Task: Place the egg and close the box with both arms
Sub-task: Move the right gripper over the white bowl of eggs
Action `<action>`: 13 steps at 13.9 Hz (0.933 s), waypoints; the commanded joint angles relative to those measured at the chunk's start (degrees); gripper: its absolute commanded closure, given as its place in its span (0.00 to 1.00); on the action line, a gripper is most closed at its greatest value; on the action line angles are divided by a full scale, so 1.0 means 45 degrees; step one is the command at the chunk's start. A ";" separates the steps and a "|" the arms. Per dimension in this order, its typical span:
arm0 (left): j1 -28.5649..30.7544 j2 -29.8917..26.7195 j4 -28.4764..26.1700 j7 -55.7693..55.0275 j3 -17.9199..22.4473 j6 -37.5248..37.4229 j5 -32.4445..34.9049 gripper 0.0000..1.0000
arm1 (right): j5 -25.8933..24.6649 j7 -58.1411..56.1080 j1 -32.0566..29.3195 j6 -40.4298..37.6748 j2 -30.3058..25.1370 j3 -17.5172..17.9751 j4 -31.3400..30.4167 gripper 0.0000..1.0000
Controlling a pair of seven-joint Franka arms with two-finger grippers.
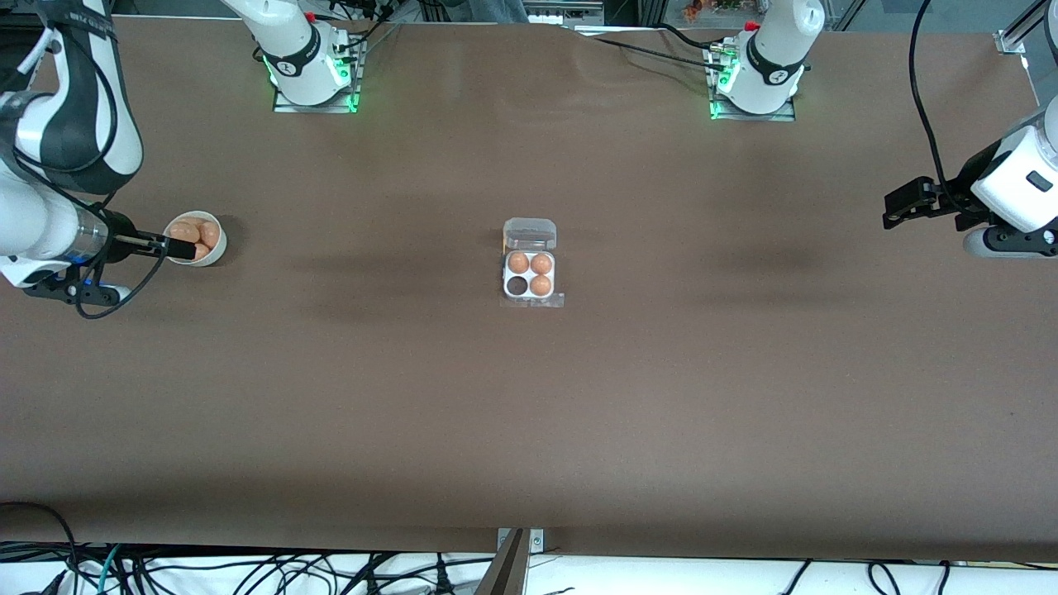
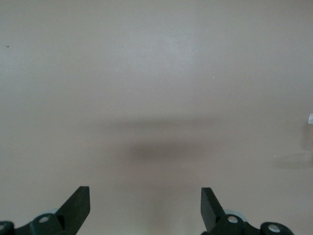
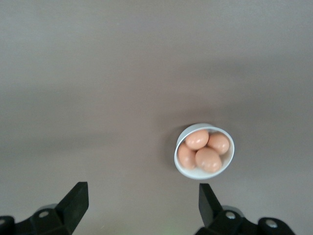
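Note:
The clear box (image 1: 507, 295) sits mid-table with its hinged lid (image 1: 530, 234) laid open. Three light-brown eggs (image 1: 540, 264) fill three cells, and one cell (image 1: 517, 286) is empty. Several more eggs (image 1: 210, 235) lie in a round white bowl (image 1: 221, 245) toward the right arm's end. My right gripper (image 1: 175, 247) hangs high over the bowl's edge, open and empty. Its wrist view shows the bowl (image 3: 188, 170) and eggs (image 3: 197, 139) ahead of the open fingers (image 3: 76, 198). My left gripper (image 1: 893, 208) waits open and empty over bare table at the left arm's end (image 2: 145, 203).
Both arm bases (image 1: 312, 78) (image 1: 756, 83) stand along the table's edge farthest from the front camera. Brown tabletop stretches between bowl, box and left gripper. Cables hang below the table edge nearest the front camera.

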 commanded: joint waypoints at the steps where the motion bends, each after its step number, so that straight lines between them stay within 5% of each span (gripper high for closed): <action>1: 0.0041 0.0044 0.0132 0.0082 0.0015 -0.0120 -0.0200 0.00 | -0.0129 -0.1933 -0.0081 0.2432 -0.1052 -0.1078 -0.2609 0.00; 6: 0.0041 0.0045 0.0132 0.0082 0.0015 -0.0120 -0.0200 0.00 | -0.0031 -0.3601 -0.0081 0.5971 -0.0994 -0.2235 -0.5366 0.00; 13: 0.0041 0.0044 0.0132 0.0101 0.0015 -0.0120 -0.0200 0.00 | -0.0031 -0.3699 -0.0101 0.6406 -0.0234 -0.2469 -0.5839 0.00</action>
